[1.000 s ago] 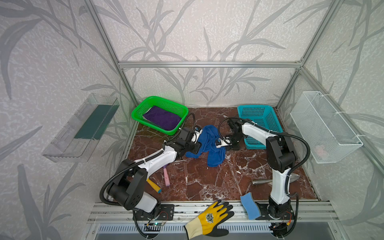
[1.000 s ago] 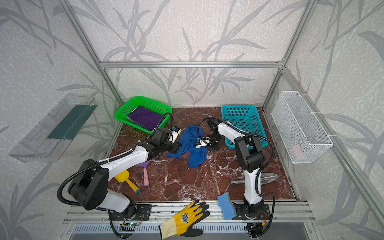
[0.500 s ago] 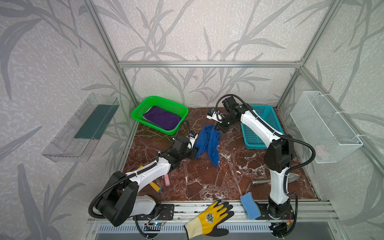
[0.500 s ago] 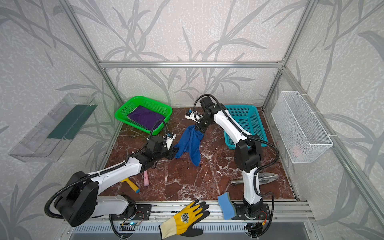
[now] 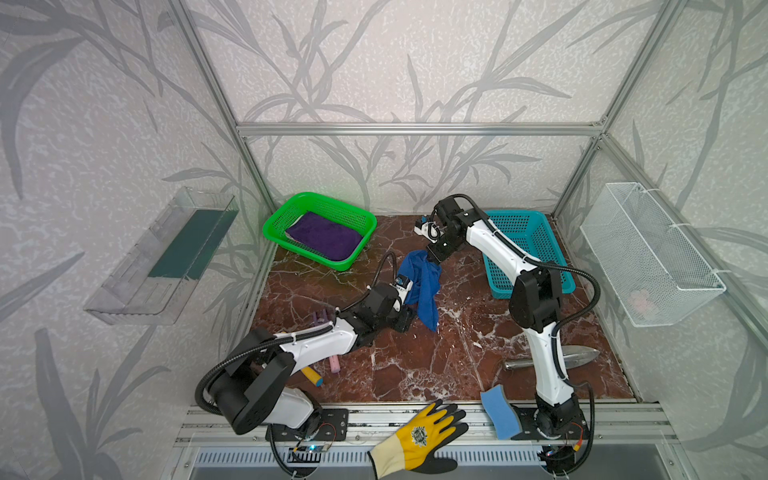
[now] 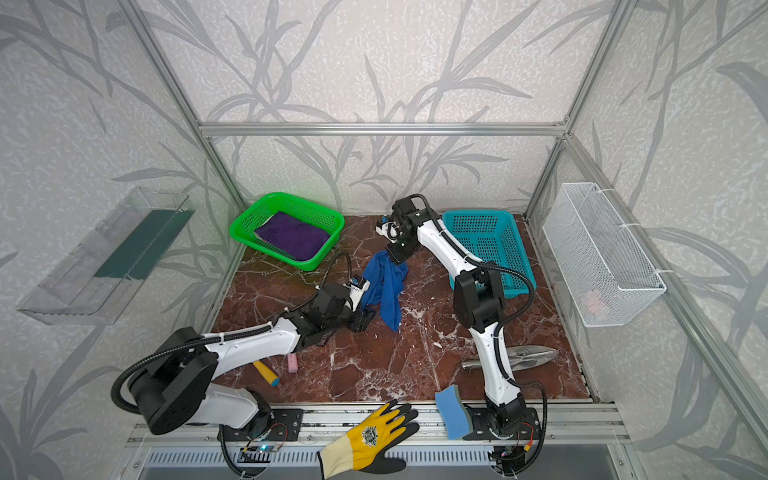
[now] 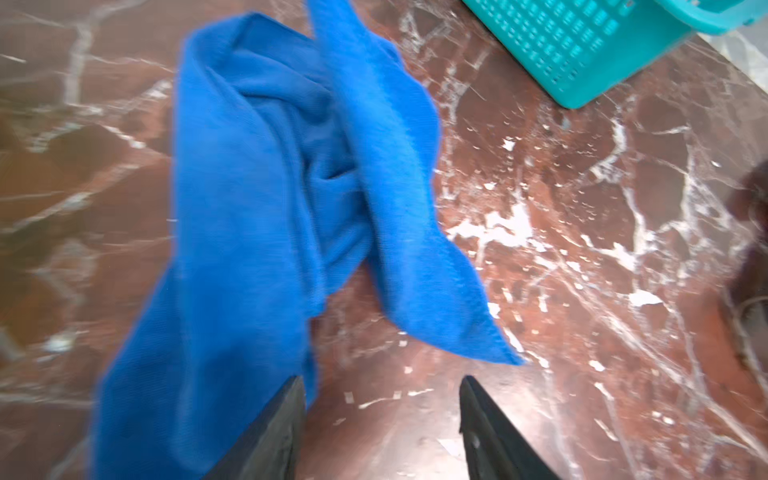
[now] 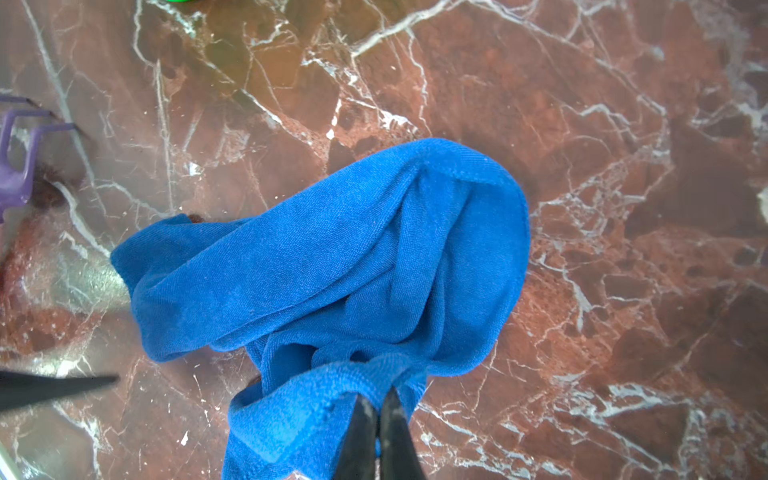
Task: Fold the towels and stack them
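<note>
two baskets flank the work: green basket [image 5: 320, 198] holding the purple towel [image 5: 324, 239], teal basket [image 5: 530, 232] on the right. blue towel [image 5: 424, 282] hangs pinched in the closed right gripper [image 8: 376, 397]. left gripper [image 7: 382, 378] gapes empty beside its tail. a second ago the right gripper sat low; now it is raised.

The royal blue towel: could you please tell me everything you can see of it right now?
The royal blue towel is a plain, soft, terry-like cloth, unfolded and bunched into long drooping folds. The right gripper is shut on one upper edge, so it hangs above the red marble tabletop. The left gripper stands open beside its lower part, gripping nothing. Whether its lowest corner touches the marble is unclear.
</note>
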Motion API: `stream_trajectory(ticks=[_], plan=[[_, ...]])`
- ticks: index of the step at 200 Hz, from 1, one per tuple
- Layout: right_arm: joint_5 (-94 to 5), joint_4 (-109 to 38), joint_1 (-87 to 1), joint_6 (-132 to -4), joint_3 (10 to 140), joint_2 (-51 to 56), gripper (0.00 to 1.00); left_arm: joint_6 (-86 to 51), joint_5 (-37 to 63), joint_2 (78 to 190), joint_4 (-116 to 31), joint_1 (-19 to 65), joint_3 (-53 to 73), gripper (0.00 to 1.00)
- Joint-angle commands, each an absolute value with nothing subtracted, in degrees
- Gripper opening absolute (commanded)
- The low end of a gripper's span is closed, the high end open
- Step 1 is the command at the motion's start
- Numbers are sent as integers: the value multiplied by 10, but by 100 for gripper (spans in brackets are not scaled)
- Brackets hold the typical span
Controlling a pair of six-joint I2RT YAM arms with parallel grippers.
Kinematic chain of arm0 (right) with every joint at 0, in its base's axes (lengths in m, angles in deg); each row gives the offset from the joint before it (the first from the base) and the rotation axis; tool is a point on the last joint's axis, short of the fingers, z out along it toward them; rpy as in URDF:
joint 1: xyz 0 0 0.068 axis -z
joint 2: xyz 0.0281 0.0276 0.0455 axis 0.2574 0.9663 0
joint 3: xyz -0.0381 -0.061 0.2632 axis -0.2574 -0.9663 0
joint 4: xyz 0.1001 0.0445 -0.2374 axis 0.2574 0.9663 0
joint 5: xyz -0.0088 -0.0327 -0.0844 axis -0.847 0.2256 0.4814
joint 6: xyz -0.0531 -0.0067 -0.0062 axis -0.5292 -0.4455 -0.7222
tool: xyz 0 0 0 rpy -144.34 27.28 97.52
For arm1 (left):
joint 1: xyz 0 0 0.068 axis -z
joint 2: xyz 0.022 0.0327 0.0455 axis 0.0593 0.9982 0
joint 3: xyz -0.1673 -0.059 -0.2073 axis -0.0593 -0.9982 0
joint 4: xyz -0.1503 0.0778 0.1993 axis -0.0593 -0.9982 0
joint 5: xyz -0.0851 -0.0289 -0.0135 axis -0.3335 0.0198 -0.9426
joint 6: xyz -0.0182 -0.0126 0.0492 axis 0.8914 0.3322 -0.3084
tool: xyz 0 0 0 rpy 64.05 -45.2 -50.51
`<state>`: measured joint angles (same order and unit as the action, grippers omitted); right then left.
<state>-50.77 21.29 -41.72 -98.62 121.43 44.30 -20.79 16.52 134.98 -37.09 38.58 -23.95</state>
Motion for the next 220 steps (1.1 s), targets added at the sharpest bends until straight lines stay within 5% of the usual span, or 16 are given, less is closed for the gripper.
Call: stream_trajectory(ticks=[1,142,220], plan=[[-493,227,-420,-965,1237,445,0,-159,163,1384,-391,421,-193,61],[-450,217,-419,-976,1218,461,0,-65,307,1535,-584,522,-43,63],[-433,219,-419,-982,1222,464,0,-59,306,1596,-623,524,7,54]])
